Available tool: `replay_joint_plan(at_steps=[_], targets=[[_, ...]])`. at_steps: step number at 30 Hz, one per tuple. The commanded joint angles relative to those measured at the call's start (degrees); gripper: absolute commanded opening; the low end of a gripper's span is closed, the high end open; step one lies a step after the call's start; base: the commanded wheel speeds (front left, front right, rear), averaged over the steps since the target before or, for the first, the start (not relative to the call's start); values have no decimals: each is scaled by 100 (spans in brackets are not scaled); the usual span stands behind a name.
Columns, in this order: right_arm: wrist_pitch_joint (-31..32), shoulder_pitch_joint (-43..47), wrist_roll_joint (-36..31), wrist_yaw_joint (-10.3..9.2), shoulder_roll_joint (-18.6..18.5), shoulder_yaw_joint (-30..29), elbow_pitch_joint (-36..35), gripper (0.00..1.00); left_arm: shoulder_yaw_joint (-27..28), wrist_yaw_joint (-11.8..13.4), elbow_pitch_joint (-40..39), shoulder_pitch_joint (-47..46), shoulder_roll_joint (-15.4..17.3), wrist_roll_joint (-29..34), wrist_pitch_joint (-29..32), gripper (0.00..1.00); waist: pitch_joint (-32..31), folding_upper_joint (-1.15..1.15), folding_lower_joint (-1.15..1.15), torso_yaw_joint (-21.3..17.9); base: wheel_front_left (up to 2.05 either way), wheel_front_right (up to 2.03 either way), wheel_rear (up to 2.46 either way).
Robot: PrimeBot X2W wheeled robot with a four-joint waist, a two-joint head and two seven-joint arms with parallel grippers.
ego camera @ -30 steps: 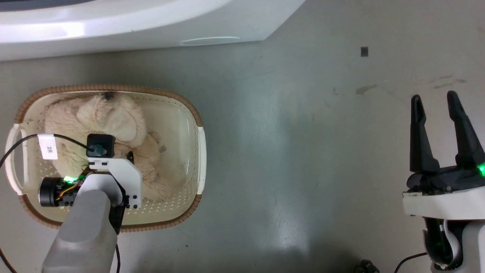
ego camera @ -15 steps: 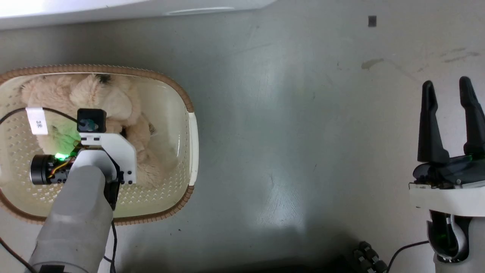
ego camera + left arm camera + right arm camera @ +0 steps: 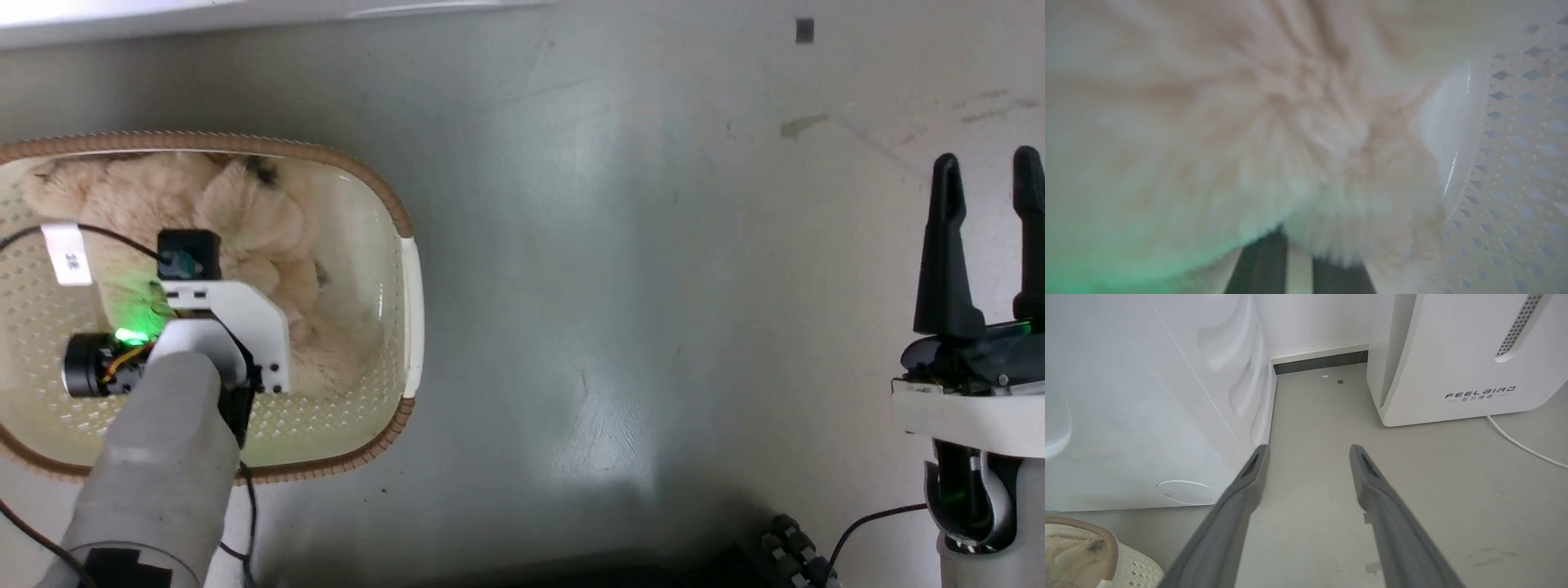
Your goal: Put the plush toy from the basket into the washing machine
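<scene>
The cream plush toy [image 3: 245,220] lies in the perforated basket [image 3: 392,204] on the floor at the left. My left arm reaches down into the basket and its wrist covers the toy's middle. In the left wrist view my left gripper [image 3: 1299,245] has its two dark fingers close together, tips buried in the shaggy fur [image 3: 1249,122], shut on it; the basket wall [image 3: 1515,163] is at the right. My right gripper [image 3: 988,163] hangs open over bare floor far to the right. The washing machine [image 3: 1147,416] has its white side left of the open right gripper [image 3: 1308,451].
The white FEELBIRD appliance [image 3: 1453,355] stands at the right of a floor gap beside the washer, with a white cable [image 3: 1527,447] trailing from it. The basket's rim [image 3: 1106,539] lies low at the left. A dark ribbed part [image 3: 792,555] sits by the bottom edge.
The head camera has shifted, moving the whole picture. Inside the basket the toy's dark face mark has stayed near the far rim, and fur bunches around my left wrist. The right gripper stays open.
</scene>
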Motion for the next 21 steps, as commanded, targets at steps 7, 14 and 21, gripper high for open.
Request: replay_joint_plan(at_steps=[7,14,21], targets=[[-75,65,-53,3,-6,-133,429,100,-28,-242,370,480,-237,-257,-530,0,-890,0,0,228,0,0,0],[-75,280,-136,3,-6,-184,690,100,-102,-381,370,968,-391,-294,-927,0,-1717,0,0,380,0,0,0],[-75,694,-226,3,-6,-194,878,100,-144,-484,199,1387,-536,-322,-1237,0,-2580,0,0,625,0,0,0]])
